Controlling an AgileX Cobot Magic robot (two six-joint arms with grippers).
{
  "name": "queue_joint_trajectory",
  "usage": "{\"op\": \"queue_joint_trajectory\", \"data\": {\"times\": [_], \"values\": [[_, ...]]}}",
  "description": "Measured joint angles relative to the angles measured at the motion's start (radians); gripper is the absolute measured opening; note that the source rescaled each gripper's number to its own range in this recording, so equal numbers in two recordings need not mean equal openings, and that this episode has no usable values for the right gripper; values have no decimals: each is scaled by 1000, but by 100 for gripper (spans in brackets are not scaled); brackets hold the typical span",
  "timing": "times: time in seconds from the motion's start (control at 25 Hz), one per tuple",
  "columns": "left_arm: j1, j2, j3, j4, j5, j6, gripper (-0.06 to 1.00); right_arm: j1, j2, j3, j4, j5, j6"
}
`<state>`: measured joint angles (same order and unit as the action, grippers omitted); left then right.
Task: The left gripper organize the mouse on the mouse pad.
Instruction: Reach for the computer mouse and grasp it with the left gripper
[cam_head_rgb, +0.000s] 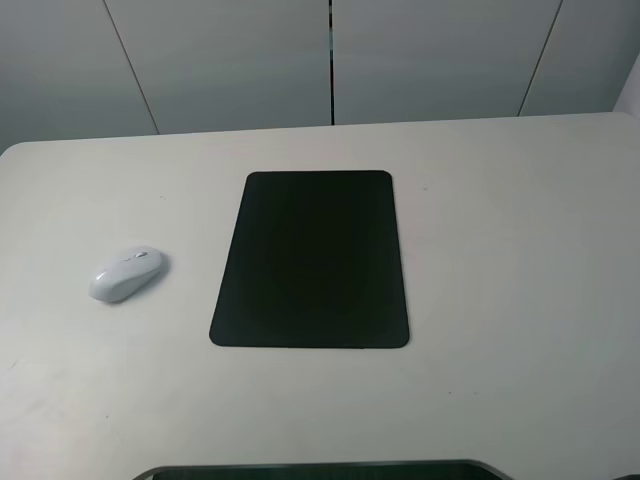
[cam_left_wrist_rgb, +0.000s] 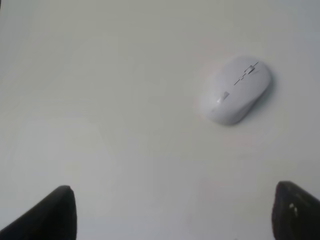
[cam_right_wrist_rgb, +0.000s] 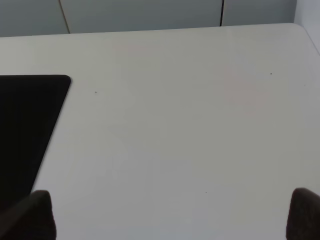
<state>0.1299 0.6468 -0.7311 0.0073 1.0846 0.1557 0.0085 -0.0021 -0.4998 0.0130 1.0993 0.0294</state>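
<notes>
Progress: not started | Mouse (cam_head_rgb: 127, 273): on the bare table (cam_head_rgb: 500, 250), left of centre in the overhead frame, well apart from the mouse pad (cam_head_rgb: 310, 260) at centre | My left gripper (cam_left_wrist_rgb: 174, 214): fingers spread wide, holding nothing | Remaining: grasp, carry, place.

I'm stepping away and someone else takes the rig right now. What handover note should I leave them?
Left tool: open, empty, above the table, with the mouse ahead of it, untouched.
Right tool: open, empty, by the right side of the mouse pad.
Mouse: on the bare table, left of the pad and apart from it.
Done: nothing yet.
Left: grasp the mouse with the left tool and set it on the pad.
</notes>
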Motion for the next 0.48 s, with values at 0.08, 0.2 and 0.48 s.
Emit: {"op": "queue_joint_trajectory", "data": {"times": [0.08, 0.2, 0.48], "values": [[-4, 73, -17, 3, -6, 2, 100, 0, 0, 0, 0, 0, 0], [-21, 168, -30, 4, -6, 2, 100, 0, 0, 0, 0, 0, 0], [-36, 338, -39, 14, -63, 2, 100, 0, 0, 0, 0, 0, 0]]}}
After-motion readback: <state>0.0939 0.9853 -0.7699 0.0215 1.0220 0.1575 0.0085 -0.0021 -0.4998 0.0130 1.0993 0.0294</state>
